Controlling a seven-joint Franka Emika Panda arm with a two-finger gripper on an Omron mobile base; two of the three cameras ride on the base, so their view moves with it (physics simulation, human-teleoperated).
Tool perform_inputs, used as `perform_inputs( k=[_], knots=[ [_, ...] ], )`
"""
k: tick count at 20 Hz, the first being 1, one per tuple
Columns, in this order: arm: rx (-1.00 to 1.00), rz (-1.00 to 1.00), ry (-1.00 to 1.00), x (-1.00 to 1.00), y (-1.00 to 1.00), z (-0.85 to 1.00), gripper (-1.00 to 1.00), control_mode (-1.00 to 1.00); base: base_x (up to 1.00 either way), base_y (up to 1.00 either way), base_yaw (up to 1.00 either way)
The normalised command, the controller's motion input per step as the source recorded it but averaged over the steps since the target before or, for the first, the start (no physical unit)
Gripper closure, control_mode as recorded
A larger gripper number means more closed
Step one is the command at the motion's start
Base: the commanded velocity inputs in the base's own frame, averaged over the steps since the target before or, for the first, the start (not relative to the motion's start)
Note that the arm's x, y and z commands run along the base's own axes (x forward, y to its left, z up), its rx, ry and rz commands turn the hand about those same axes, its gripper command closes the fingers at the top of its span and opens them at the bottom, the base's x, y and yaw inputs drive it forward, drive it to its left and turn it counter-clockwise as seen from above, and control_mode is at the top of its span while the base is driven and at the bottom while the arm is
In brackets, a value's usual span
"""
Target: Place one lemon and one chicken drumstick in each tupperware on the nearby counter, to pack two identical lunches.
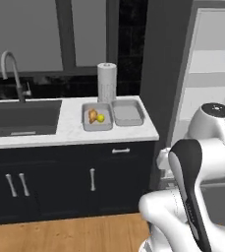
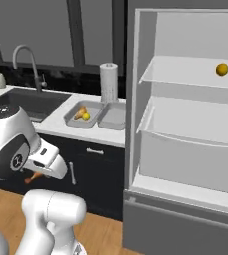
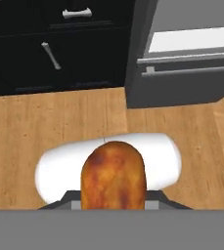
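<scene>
A chicken drumstick [image 3: 113, 178] looms close in the hand view over the wood floor, with my gripper [image 2: 39, 173] shut on it. In the right base view its orange tip [image 2: 32, 178] pokes out below the hand, low in front of the black cabinets. On the counter [image 1: 72, 135], the left tupperware [image 1: 87, 126] holds another drumstick [image 1: 92, 115] and a lemon [image 1: 100, 118]. The right tupperware [image 1: 128, 112] beside it has nothing in it. A second lemon [image 2: 222, 69] rests on an upper shelf of the open fridge.
A paper towel roll [image 1: 106, 81] stands just behind the trays. The dark sink [image 1: 23, 117] and its faucet [image 1: 13, 69] lie to their left. The open fridge [image 2: 185, 129] stands right of the counter. Black cabinet doors with silver handles [image 3: 51, 54] are ahead.
</scene>
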Motion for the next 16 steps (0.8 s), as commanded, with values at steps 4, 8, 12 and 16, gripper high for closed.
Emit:
perform_inputs(
  k=[4,8,12,16],
  knots=[
    [0.00,0.00,0.00,0.00,0.00,0.00,1.00,1.00,1.00,0.99,0.00],
    [0.00,0.00,0.00,0.00,0.00,0.00,1.00,1.00,1.00,0.36,-0.24],
    [0.00,0.00,0.00,0.00,0.00,0.00,1.00,1.00,1.00,0.03,-0.34],
    [0.00,0.00,0.00,0.00,0.00,0.00,1.00,1.00,1.00,0.00,-0.32]
  ],
)
